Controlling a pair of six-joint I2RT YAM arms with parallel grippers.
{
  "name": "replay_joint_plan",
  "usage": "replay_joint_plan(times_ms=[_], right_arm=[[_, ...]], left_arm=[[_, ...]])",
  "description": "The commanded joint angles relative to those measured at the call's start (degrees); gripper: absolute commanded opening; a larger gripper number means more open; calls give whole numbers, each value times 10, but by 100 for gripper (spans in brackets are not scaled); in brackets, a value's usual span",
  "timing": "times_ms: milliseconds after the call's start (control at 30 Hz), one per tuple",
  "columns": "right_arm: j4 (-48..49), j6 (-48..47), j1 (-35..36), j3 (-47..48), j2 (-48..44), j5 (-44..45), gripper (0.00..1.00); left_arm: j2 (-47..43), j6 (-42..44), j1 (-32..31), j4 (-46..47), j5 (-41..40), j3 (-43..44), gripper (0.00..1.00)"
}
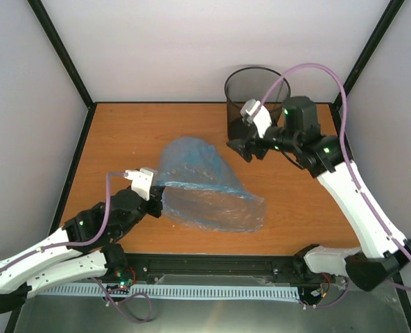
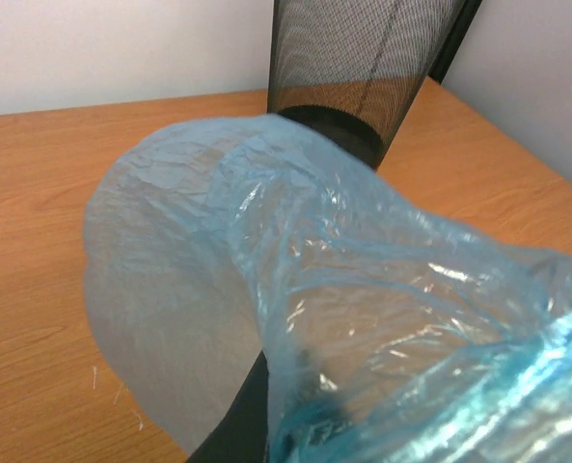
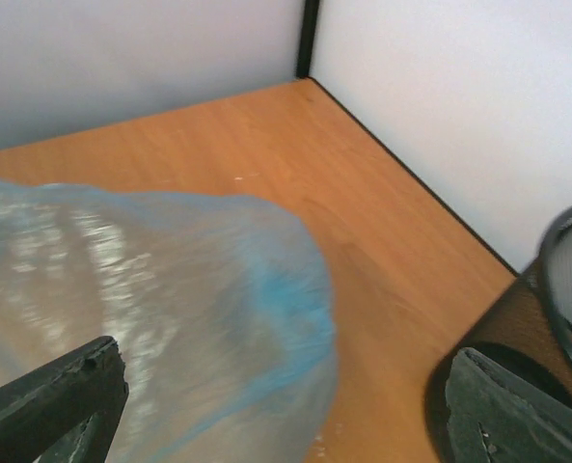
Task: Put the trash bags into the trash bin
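The light-blue translucent trash bag point(image 1: 205, 187) hangs puffed up over the wooden table, mid-table. My left gripper point(image 1: 158, 197) is shut on the bag's left edge. In the left wrist view the film point(image 2: 295, 289) billows over the jaws and hides most of them; one dark finger point(image 2: 235, 424) shows beneath it. The black mesh trash bin point(image 1: 256, 91) stands upright at the back right and shows as the bin point(image 2: 363, 68) beyond the bag. My right gripper point(image 1: 243, 148) hovers open between bag and bin, with nothing between its fingers point(image 3: 59, 395); the bag point(image 3: 170, 309) hangs below them, the bin point(image 3: 517, 318) to the right.
Black frame posts and pale walls close the table in at the back and on both sides. The bin stands close to the right back corner. A black rail point(image 1: 212, 263) runs along the near edge between the arm bases.
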Motion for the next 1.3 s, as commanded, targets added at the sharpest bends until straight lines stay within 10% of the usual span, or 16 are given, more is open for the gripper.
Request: replay_joint_plan(times_ms=[0, 700, 1267], right_arm=[[-29, -10, -11, 60, 89, 94, 89], [-123, -24, -96, 435, 457, 131, 77], [-164, -41, -98, 430, 463, 103, 66]], left_arm=[[-10, 4, -3, -4, -5, 4, 1], [10, 4, -3, -9, 16, 4, 1], [12, 4, -2, -10, 18, 2, 1]])
